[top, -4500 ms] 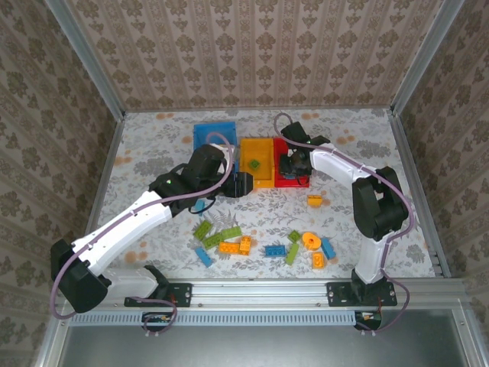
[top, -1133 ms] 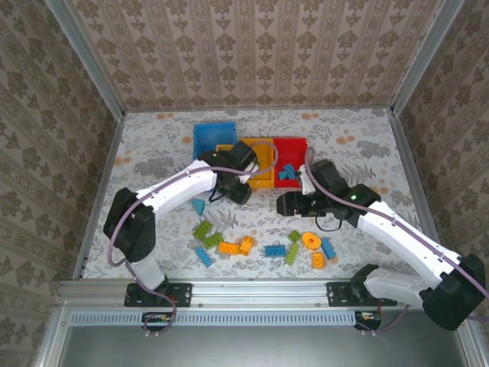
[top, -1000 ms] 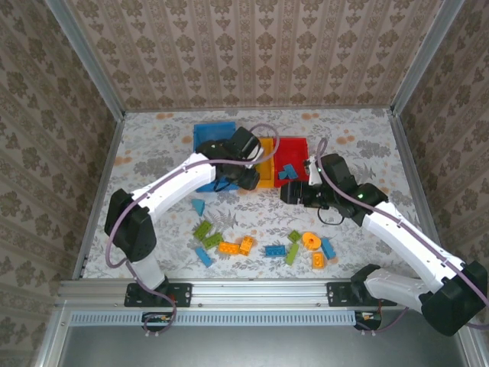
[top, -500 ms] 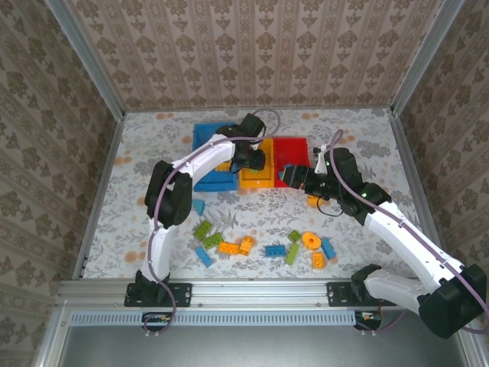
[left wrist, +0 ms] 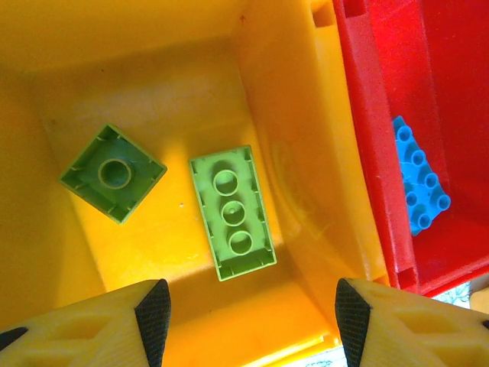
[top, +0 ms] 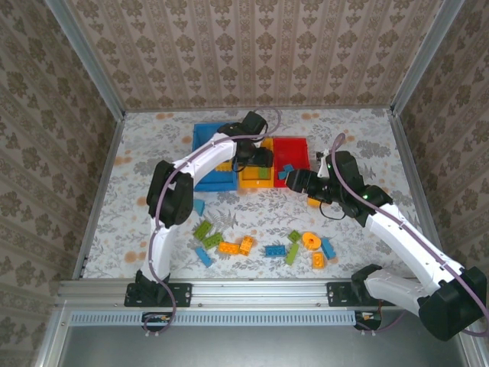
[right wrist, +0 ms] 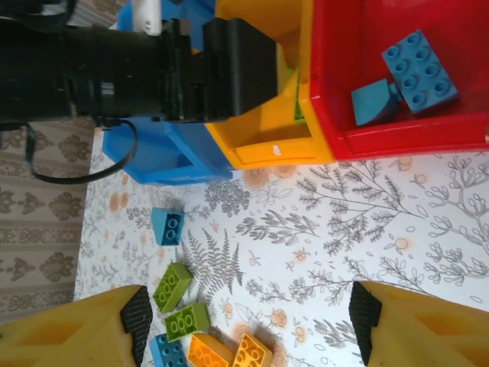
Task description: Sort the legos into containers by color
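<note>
I take the orange-yellow bin as my reference. The blue bin sits against its left side. My left gripper hangs directly over the orange-yellow bin. On the left wrist feed its fingers are spread wide with nothing between them. Below them, on that bin's floor, lie two lime green pieces, a square one and a long one, close together but not touching.

The red bin sits against the orange-yellow bin's right side. Inside it I see a blue brick and a blue wedge. My right gripper hovers off the orange-yellow bin's near right corner, by the red bin's near wall, jaws wide apart and gripping nothing.

The other legos lie scattered on the table, nearer me than the orange-yellow bin. They include a small blue piece, loose lime green bricks, orange bricks, and an orange round one further right.
</note>
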`<state>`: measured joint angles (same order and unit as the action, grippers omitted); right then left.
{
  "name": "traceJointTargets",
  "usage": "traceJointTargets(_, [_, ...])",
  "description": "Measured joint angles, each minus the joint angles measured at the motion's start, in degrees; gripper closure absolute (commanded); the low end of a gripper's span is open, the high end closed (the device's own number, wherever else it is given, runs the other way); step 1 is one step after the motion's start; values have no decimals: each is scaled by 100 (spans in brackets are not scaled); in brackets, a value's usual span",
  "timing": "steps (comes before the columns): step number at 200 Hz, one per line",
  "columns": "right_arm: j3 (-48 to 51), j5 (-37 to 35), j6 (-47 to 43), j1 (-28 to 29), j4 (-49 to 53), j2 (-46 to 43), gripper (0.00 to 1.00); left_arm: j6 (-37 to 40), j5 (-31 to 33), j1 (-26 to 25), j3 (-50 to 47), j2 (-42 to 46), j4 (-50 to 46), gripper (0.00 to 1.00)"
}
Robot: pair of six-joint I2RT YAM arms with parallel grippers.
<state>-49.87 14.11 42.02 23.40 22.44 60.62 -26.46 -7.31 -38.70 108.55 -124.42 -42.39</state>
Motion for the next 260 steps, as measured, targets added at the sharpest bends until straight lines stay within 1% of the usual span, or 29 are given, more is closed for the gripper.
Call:
traceJointTargets(29, [0,-101,-140,-33,306,-66,28,-103,46,-28,-376,640,70,37])
traceJointTargets(54, [-105,-236,-356,-52,721,-81,29,-92,44,-127,-1047,1615,142,34])
traceJointTargets(75, [-286,-275,-575,-46,1097,-81,28,61,-63,-295,-1947,2551,127,31])
traceJointTargets(90, [-380,-267,-741,31,1325,-79,28,212,-153,-520,-2717,3154,15,29])
traceJointTargets(107, [-407,-116,-905,284,1532,-44,27,310,-299,-887,-3571,3620,-142,27])
traceJointTargets(111, [-407,-46,-929,374,1576,-15,27,317,-348,-977,-3748,3685,-197,23])
traceJointTargets(114, [-407,-17,-942,428,1611,0,27,317,-376,-1062,-3884,3722,-234,22])
traceJointTargets(132, [-404,262,-1023,824,1814,146,27,308,-494,-1484,-4363,3727,-402,21])
traceJointTargets(155, [-358,610,-1034,1128,1987,177,25,162,-470,-1836,-4446,3521,-540,20])
traceJointTargets(181, [-173,778,-1025,1141,2076,7,25,-63,-398,-1980,-4428,3154,-518,20])
traceJointTargets(212, [-101,883,-1014,1141,2162,-120,25,-260,-227,-2159,-4162,2444,-608,22])
traceJointTargets(230, [-94,898,-1014,1137,2162,-173,25,-363,-122,-2240,-4098,2234,-629,23])
traceJointTargets(241, [-68,909,-1016,1137,2159,-216,25,-402,-57,-2245,-4076,2173,-658,26])
traceJointTargets(260, [-11,916,-1014,1132,2164,-289,25,-455,61,-2240,-3956,2050,-745,36])
